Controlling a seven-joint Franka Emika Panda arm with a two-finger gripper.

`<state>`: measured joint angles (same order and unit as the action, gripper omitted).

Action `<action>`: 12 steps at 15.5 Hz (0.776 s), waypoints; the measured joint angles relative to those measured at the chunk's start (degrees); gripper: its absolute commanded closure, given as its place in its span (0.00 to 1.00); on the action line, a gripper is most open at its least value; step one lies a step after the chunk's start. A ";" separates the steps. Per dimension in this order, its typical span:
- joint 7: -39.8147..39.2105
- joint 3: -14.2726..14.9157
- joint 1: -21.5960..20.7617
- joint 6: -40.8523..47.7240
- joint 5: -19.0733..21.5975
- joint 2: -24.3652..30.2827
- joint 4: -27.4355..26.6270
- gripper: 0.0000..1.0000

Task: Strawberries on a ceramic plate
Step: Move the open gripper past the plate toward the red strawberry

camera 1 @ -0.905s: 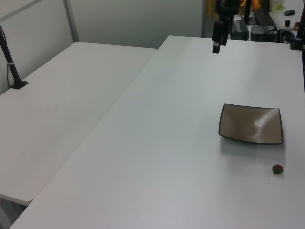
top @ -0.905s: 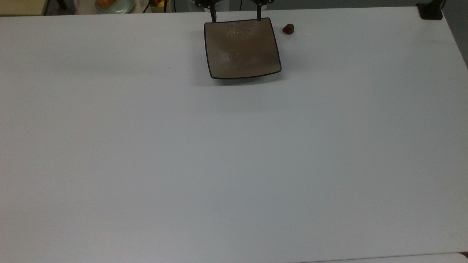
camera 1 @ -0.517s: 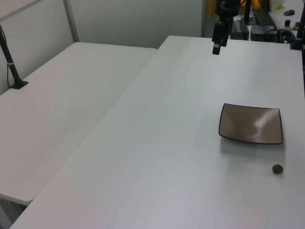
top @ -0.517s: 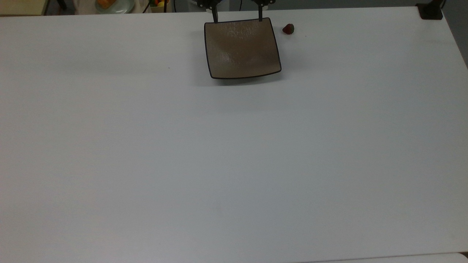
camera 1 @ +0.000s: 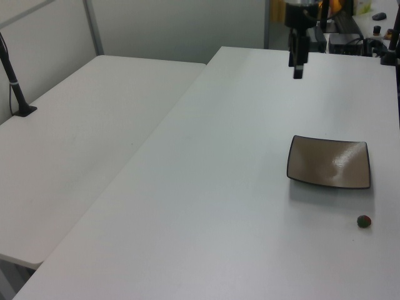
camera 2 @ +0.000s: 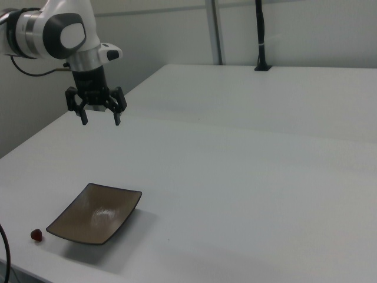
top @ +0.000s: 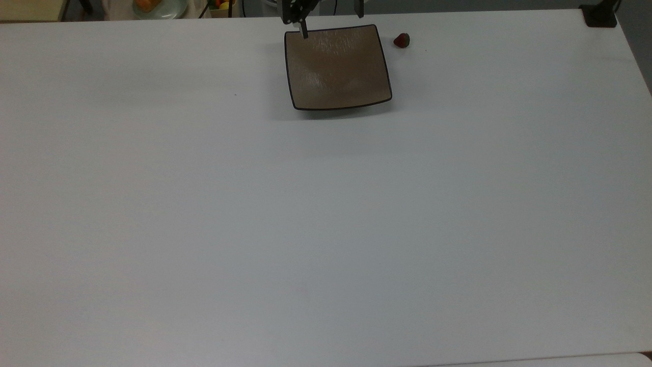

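The square brown ceramic plate [top: 337, 66] lies on the white table near the top view's upper edge, with nothing on it. The small dark red strawberry [top: 401, 40] rests on the table just off the plate's upper right corner, apart from it. My gripper [top: 332, 23] hangs open and empty in the air over the plate's far edge. In the right view the gripper [camera 2: 101, 119] hovers well above the table, behind the plate [camera 2: 95, 213] and the strawberry [camera 2: 36, 234]. In the left view the gripper [camera 1: 298, 74] is seen side-on, above and beyond the plate [camera 1: 329, 162] and strawberry [camera 1: 364, 220].
A round pale green plate with orange food [top: 158, 6] sits past the table's far edge. A black clamp [top: 600, 15] holds the top view's upper right corner. A second white table [camera 1: 81, 144] with a black post [camera 1: 14, 81] adjoins on the left view's left.
The gripper has turned about its wrist and shifted to the left view's right and lower, nearer the plate. Plate and strawberry have not moved.
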<state>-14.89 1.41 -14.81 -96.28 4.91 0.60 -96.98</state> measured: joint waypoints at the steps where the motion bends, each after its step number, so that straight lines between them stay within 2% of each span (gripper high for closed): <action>1: -2.57 0.00 0.00 1.31 0.00 -0.02 -0.10 0.00; 2: -5.45 0.00 0.00 3.05 0.00 -0.02 -0.30 0.00; 5: -7.65 -1.18 -0.07 4.15 0.00 -0.18 -1.47 0.00; 12: -7.67 -10.05 -0.52 11.48 -0.38 -0.98 -4.32 0.00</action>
<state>-22.56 -8.64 -15.33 -84.79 4.53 -0.38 -101.30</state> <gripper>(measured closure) 0.000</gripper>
